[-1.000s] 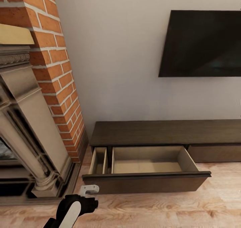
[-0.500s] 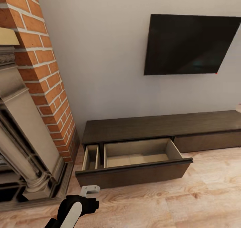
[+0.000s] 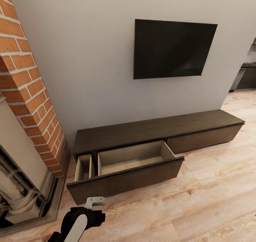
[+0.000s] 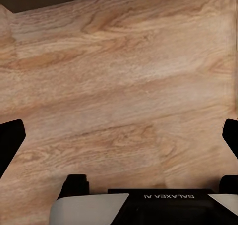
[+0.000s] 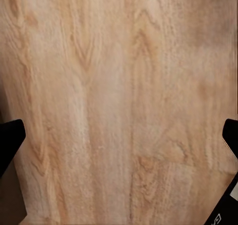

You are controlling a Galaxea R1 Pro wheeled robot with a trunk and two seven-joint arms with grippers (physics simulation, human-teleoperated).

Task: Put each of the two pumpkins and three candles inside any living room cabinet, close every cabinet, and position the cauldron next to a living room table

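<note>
- Head view: I see the cabinet (image 3: 156,132) running low along the grey wall beneath a wall-mounted TV (image 3: 173,49). Its left-hand drawer (image 3: 124,163) stands pulled out, showing a pale wood interior split into a narrow compartment and a wide one. Both compartments look bare.
- A brick fireplace (image 3: 25,103) flanks the cabinet's left end. Wood floor (image 3: 213,185) covers the rest of the foreground.
- No pumpkin, candle, cauldron or low grey desk appears here, so I judge the step in hand to be travel to fetch the first item, with nothing yet stowed in the part of the drawer I can see.
- Left claw (image 4: 119,136): in the left wrist view both fingertips sit at the outer edges with bare floor between them, so it is released and empty. The left arm (image 3: 76,222) is carried low, just in front of the drawer front.
- Right claw (image 5: 119,136): fingertips likewise spread wide over bare floor; released, grasping nothing.
- Procedure, as I judge it:
  - Leave the drawer open as the drop point.
  - Keep both arms tucked low while the base moves, clear of the protruding drawer front and the fireplace base.
  - Turn the head towards the room to locate the items before committing to a path.
  - Risk: clipping the drawer corner in a turn could push it shut.
</note>
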